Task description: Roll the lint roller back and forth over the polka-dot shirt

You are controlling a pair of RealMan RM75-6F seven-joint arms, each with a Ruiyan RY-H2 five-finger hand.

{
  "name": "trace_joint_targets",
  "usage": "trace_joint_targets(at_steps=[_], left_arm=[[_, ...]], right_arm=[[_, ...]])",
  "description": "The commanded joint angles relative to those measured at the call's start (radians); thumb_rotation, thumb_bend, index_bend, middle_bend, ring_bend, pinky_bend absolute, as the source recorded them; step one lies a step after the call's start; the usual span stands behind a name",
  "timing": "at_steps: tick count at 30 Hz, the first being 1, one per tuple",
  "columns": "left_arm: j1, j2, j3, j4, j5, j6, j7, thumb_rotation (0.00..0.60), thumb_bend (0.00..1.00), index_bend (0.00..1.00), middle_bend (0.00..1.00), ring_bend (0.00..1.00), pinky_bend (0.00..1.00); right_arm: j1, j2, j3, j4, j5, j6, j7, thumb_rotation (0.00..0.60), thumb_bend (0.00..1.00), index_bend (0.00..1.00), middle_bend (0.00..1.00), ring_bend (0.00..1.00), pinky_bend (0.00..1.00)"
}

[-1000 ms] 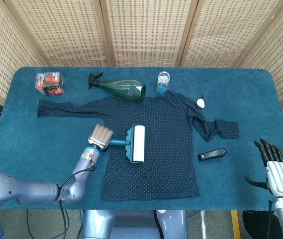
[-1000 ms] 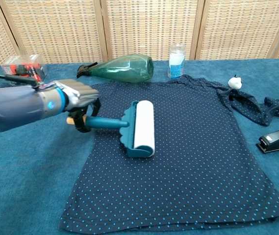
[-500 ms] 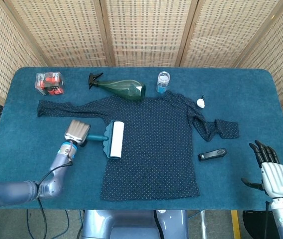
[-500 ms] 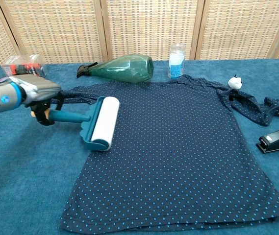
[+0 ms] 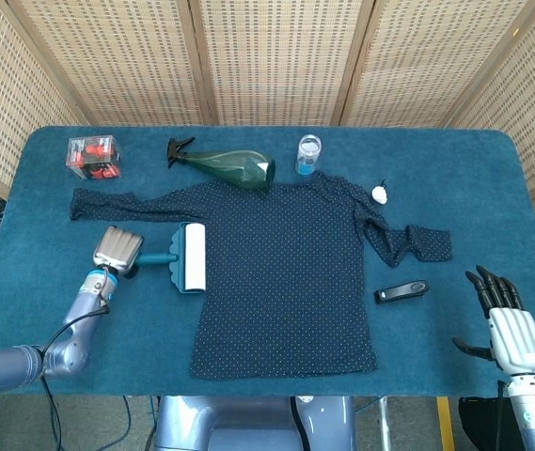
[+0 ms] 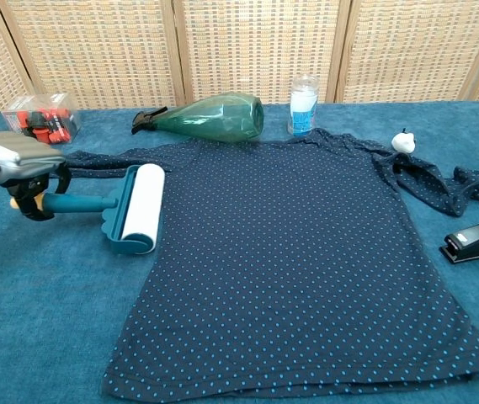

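Observation:
A dark navy polka-dot shirt (image 5: 286,272) (image 6: 306,252) lies spread flat on the blue table, one sleeve stretched out to the left. My left hand (image 5: 117,250) (image 6: 20,168) grips the teal handle of the lint roller (image 5: 188,258) (image 6: 136,209). The white roll rests at the shirt's left edge, just under the left sleeve. My right hand (image 5: 506,321) hovers open near the table's front right corner, far from the shirt; the chest view does not show it.
A green spray bottle (image 5: 228,165) (image 6: 214,116) and a small clear bottle (image 5: 308,155) (image 6: 303,105) stand behind the shirt. A box of red items (image 5: 94,156) (image 6: 41,116) sits far left. A black stapler (image 5: 401,291) (image 6: 475,238) and a small white object (image 5: 379,194) (image 6: 402,141) lie to the right.
My left hand has drawn the lint roller leftward across the shirt, from its middle to its left edge. My right hand has sunk slightly lower in the head view.

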Motion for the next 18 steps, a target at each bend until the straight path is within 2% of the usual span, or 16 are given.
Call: trace_joint_targets(at_steps=[1,3,5,8,10,14,18], left_arm=[[0.014,0.024,-0.001,-0.03,0.002,0.021,-0.005,0.6,0.27,0.07,0.0,0.0,0.0],[0.036,0.039,-0.008,-0.049,0.043,0.05,-0.043,0.6,0.26,0.01,0.0,0.0,0.0],[0.067,0.054,-0.018,-0.066,0.113,0.097,-0.101,0.6,0.26,0.0,0.0,0.0,0.0],[0.146,0.075,-0.024,-0.088,0.294,0.234,-0.236,0.6,0.25,0.0,0.0,0.0,0.0],[0.188,0.084,-0.021,-0.1,0.374,0.298,-0.3,0.6,0.25,0.0,0.0,0.0,0.0],[0.293,0.102,0.006,-0.134,0.529,0.454,-0.409,0.6,0.24,0.0,0.0,0.0,0.0],[0.392,0.11,0.042,-0.158,0.606,0.567,-0.441,0.6,0.15,0.0,0.0,0.0,0.0]], right_arm=[[0.0,0.0,-0.001,0.0,-0.003,0.001,0.0,0.6,0.13,0.0,0.0,0.0,0.0],[0.0,0.0,-0.001,-0.001,-0.006,0.004,0.0,0.6,0.13,0.0,0.0,0.0,0.0],[-0.001,0.0,-0.001,0.0,-0.009,0.009,-0.003,0.6,0.13,0.0,0.0,0.0,0.0],[-0.002,-0.001,-0.003,0.0,-0.014,0.013,-0.008,0.6,0.13,0.0,0.0,0.0,0.0],[-0.002,-0.001,-0.003,0.001,-0.015,0.014,-0.011,0.6,0.13,0.0,0.0,0.0,0.0],[-0.002,-0.001,-0.002,0.002,-0.019,0.021,-0.016,0.6,0.13,0.0,0.0,0.0,0.0],[-0.005,-0.002,0.0,0.006,-0.022,0.033,-0.026,0.6,0.13,0.0,0.0,0.0,0.0]])
